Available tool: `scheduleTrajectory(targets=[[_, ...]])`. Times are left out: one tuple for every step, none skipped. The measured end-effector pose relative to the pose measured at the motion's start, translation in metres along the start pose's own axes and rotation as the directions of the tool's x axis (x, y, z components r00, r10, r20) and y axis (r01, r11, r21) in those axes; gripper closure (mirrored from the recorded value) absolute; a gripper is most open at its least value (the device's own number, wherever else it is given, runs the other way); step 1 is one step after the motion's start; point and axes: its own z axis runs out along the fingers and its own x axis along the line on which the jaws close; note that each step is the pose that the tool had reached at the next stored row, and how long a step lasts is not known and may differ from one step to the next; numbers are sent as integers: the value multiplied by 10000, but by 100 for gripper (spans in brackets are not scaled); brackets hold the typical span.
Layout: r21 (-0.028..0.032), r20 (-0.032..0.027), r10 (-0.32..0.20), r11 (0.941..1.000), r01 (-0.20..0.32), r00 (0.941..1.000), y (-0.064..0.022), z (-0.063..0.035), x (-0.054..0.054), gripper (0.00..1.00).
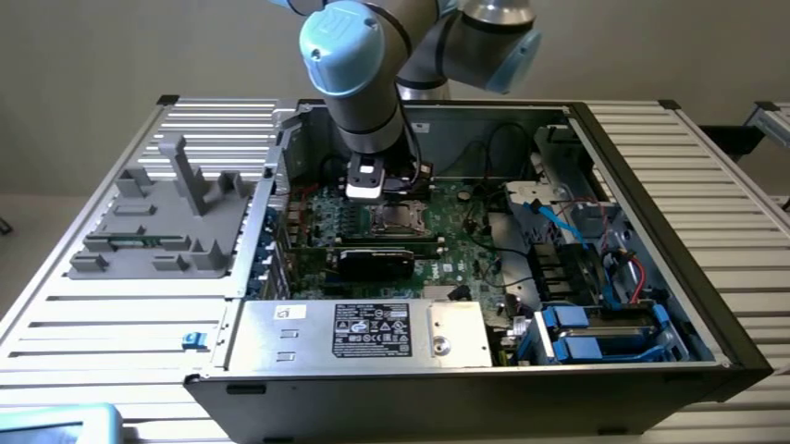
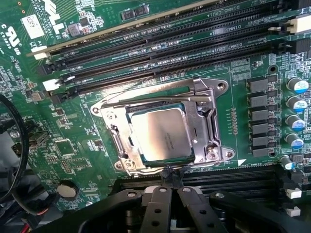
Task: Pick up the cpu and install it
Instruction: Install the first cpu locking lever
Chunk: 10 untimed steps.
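The cpu point(image 2: 163, 135), a shiny silver square with a thin green rim, lies inside the metal socket frame point(image 2: 206, 124) on the green motherboard point(image 2: 73, 150). My gripper point(image 2: 168, 180) is shut, its black fingers point(image 2: 156, 208) pressed together with nothing between them, and the tips sit right at the socket frame's edge beside the cpu. In the exterior view the gripper point(image 1: 374, 196) hangs low inside the open computer case, just over the socket and cpu point(image 1: 397, 218).
Long black memory slots point(image 2: 160, 34) run alongside the socket, and a row of capacitors point(image 2: 296, 114) stands at its other side. A graphics card point(image 1: 376, 259), a silver labelled box point(image 1: 358, 333), cables and blue drive bays point(image 1: 593, 328) crowd the case. A grey parts tray point(image 1: 161, 222) sits at the exterior view's left.
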Motion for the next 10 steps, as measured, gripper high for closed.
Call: scheduleTrajectory(targets=[[0, -1, 3, 10000, -3, 10000, -1, 2, 7, 89], [0, -3, 5, 10000, -5, 10000, -3, 4, 13, 89], [0, -3, 7, 10000, -7, 10000, -4, 5, 20, 89], [-1, -3, 10, 10000, -10, 10000, -5, 6, 26, 89], [-2, -5, 13, 10000, -13, 10000, -6, 7, 32, 89], [-1, -6, 15, 10000, -15, 10000, -8, 9, 38, 89], [-2, -7, 17, 10000, -17, 10000, -9, 10, 44, 89], [-2, -8, 20, 10000, -20, 10000, -10, 12, 49, 89], [-2, -9, 21, 10000, -21, 10000, -11, 13, 55, 89], [-2, -10, 24, 10000, -24, 10000, -13, 14, 60, 89]])
